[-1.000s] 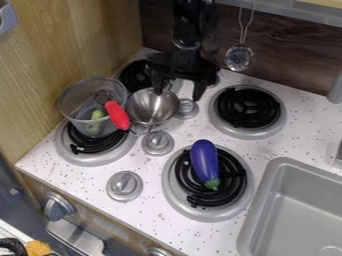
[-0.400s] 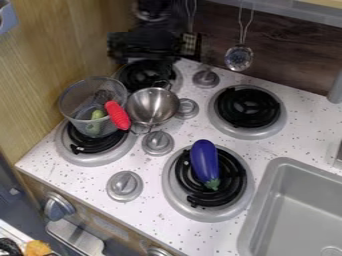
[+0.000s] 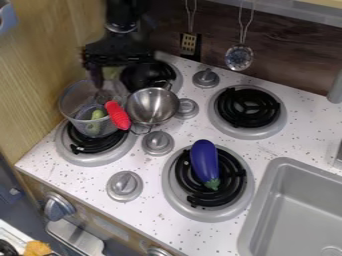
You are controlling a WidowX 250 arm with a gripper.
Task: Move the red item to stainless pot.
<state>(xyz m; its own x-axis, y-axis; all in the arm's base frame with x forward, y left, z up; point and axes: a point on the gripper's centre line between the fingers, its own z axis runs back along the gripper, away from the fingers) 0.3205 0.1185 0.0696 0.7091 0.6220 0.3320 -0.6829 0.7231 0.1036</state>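
At 11 o'clock, the gripper (image 3: pixel 117 57) was blurred and partly obscured a burner (image 3: pixel 152 76). The sink (image 3: pixel 262 200), 4 o'clock, and orange item (image 3: pixel 38 248), 7 o'clock, were cut off by picture edges.

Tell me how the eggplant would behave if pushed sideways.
The eggplant would probably roll, given its rounded sides. Its smooth, shiny skin suggests it may be slippery, while the ridged black coil beneath might catch it.
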